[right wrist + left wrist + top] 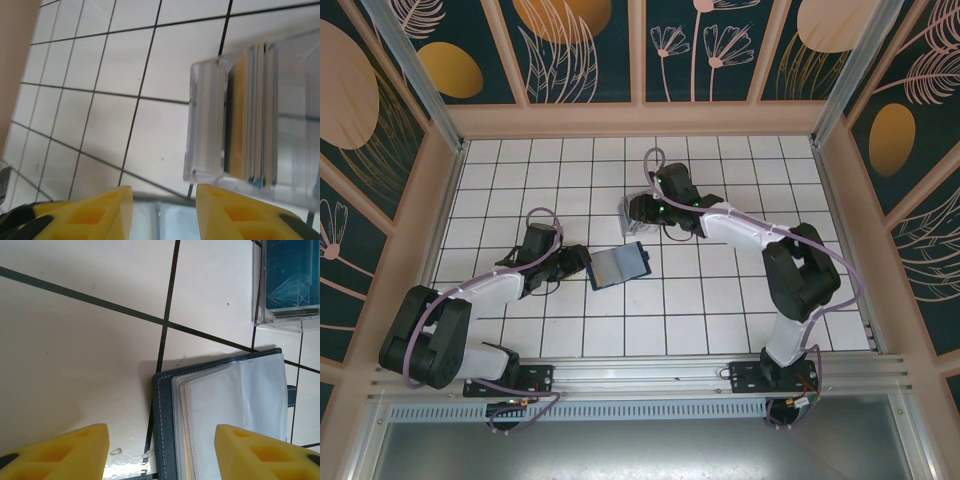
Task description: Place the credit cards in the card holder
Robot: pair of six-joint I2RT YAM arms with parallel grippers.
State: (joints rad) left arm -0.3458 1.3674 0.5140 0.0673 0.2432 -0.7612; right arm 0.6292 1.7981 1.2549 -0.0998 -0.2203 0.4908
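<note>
The clear card holder [205,120] stands on the white tiles with several credit cards upright in its slots: a tan-gold one [236,115] and paler, bluish ones [263,110] beside it. In the top view the holder [628,218] sits just under my right gripper [642,211]. That gripper [164,192] is open and hovers just short of the holder, with nothing between its yellow fingers. My left gripper [160,434] is open too, empty, above the left edge of the open wallet. A bluish card shows in the holder [287,285] in the left wrist view.
A dark blue wallet [618,266] lies open at the table's middle, its clear sleeves [235,405] fanned upward, between the two grippers. Wooden walls ring the tiled table [720,310]. A small chip in the tile shows by the left finger.
</note>
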